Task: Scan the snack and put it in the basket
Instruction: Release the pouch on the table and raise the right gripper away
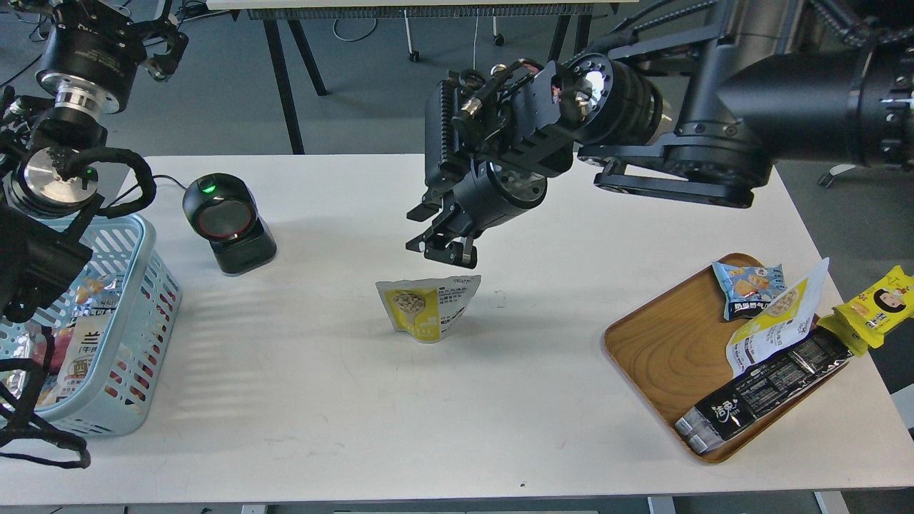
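Nearest the camera, at the left edge, the pale blue basket (153, 285) sits on the white table (321, 400) with several packets already inside it, partly hidden by the dark links of the left arm. That arm rises along the left side to the far left corner, where the left gripper (161, 46) is seen small and dark above the floor; whether its fingers are apart or together cannot be told.

At the near right a brown wooden tray (657, 350) holds a long black packet (767, 385), a small blue packet (750, 289) and another yellow and white pouch (778, 321). A yellow packet (882, 303) lies just off the tray's far right side.

Around the middle of the table stands the snack (428, 308), upright on its narrow end, its picture of beige balls facing the camera, on bare tabletop well apart from both tray and basket. The right gripper (439, 232) hangs just beyond it, pointing down, fingers parted and holding nothing. A clear gap shows between the fingertips and the pouch's top edge, which lies just below and slightly to the near side of them.

Left of the snack, between it and the basket, a black barcode scanner (225, 221) stands with a green light on top
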